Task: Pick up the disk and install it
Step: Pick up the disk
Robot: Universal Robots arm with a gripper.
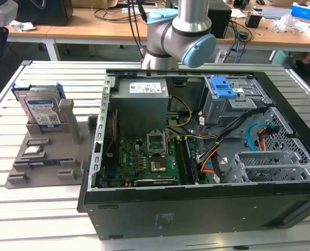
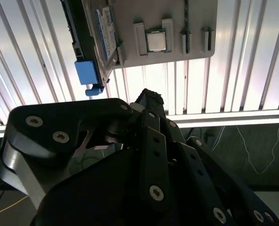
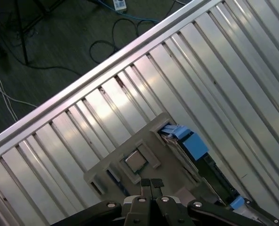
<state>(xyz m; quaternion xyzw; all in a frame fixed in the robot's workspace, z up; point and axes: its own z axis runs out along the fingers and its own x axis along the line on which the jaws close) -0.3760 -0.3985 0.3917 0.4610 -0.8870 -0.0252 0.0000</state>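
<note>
Silver disk (image 1: 39, 109) upright in rack (image 1: 47, 157) at desk (image 1: 34, 214) edge; tool (image 3: 151, 183) overhead, narrow and empty, must widen to straddle it.

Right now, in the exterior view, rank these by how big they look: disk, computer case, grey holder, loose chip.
Largest to smallest:
1. case
2. holder
3. disk, standing in the holder
4. chip, lying on the holder
No close calls.
</note>
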